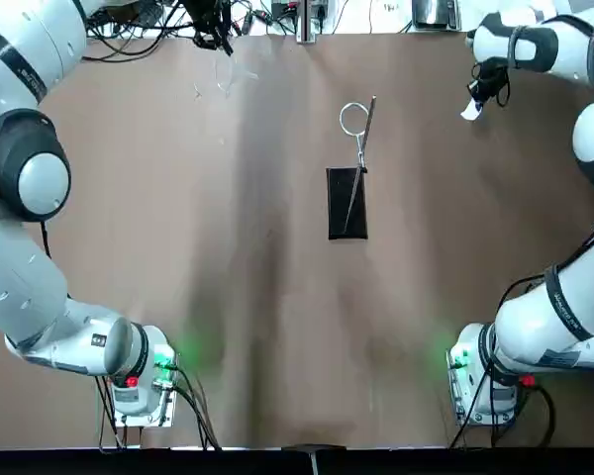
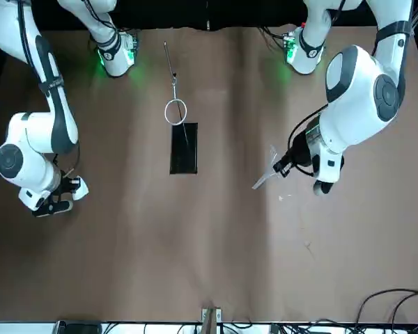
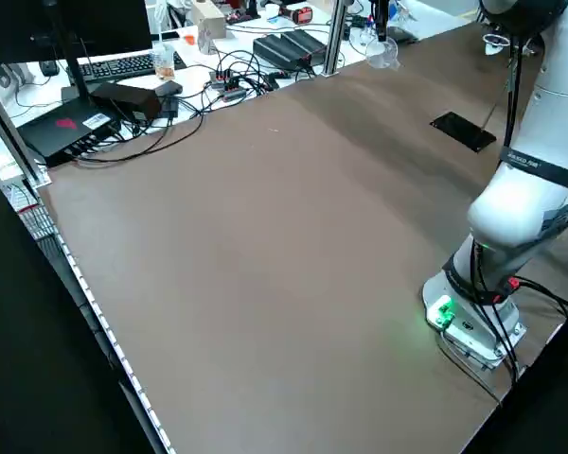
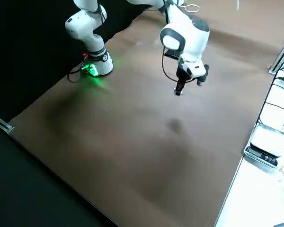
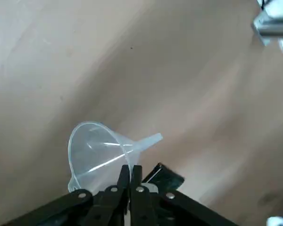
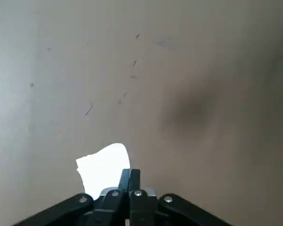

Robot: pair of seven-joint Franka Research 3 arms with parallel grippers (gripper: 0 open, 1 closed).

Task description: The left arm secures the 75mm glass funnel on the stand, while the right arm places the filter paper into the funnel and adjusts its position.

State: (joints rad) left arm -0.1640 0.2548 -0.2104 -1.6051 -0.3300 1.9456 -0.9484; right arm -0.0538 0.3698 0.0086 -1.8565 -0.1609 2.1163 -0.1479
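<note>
Clear glass funnel sits pinched in the left gripper, fingers narrowed onto its rim, cone and stem sticking out past the tips above bare tabletop. Top view puts that gripper at the far-left part of the table, near the cables at the back edge; funnel is a faint see-thru shape there. From across the table the funnel hangs beside the left arm's wrist, well apart from the stand.

White filter paper is nipped betw. the right gripper fingers, closed tight on its edge, w/ most of the sheet poking out to one side. Top view shows it at the far-right of the table, under the right arm's wrist; also visible from the front.

Stand is mid-table, roughly betw. the two grippers and well apart from both. Black base plate lies flat, thin rod rises from it, wire ring sits at the far end, nothing in it. Neither gripper touches it.
</note>
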